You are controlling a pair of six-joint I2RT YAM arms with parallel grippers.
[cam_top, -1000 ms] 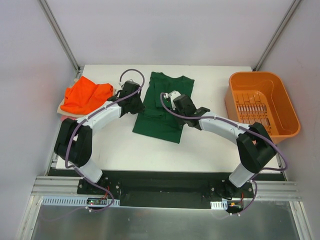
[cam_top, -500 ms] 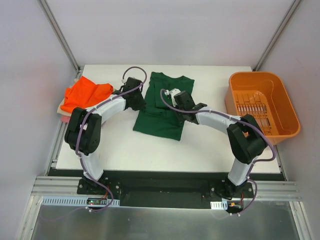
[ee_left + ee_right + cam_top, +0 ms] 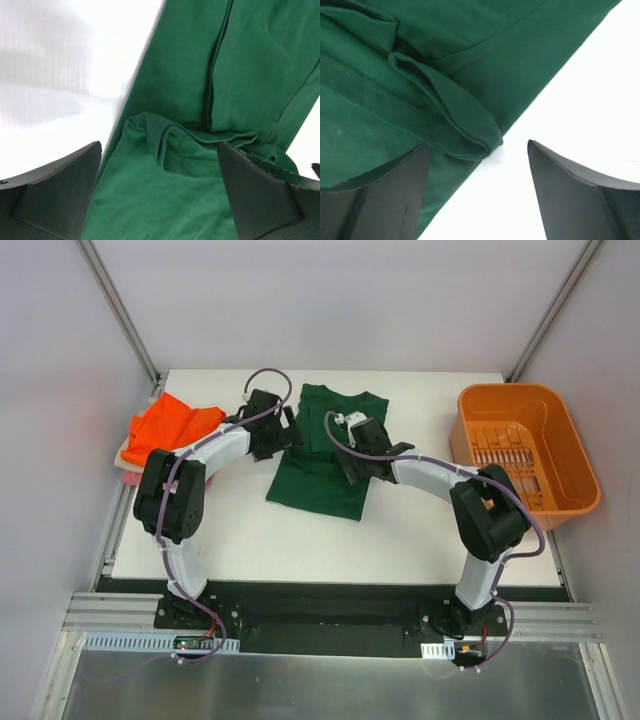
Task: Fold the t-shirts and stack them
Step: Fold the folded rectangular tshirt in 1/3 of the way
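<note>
Lying loose beneath both spread jaws: green t-shirt.

Bare table before the green t-shirt; orange basket far right, orange t-shirt far left.

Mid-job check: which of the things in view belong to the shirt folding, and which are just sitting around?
Part of the job:
- green t-shirt, in the middle between both arms
- orange t-shirt, crumpled at the far left
- pale folded cloth under the orange one

Just lying about:
- orange plastic basket, far right, no shirt in it
</note>
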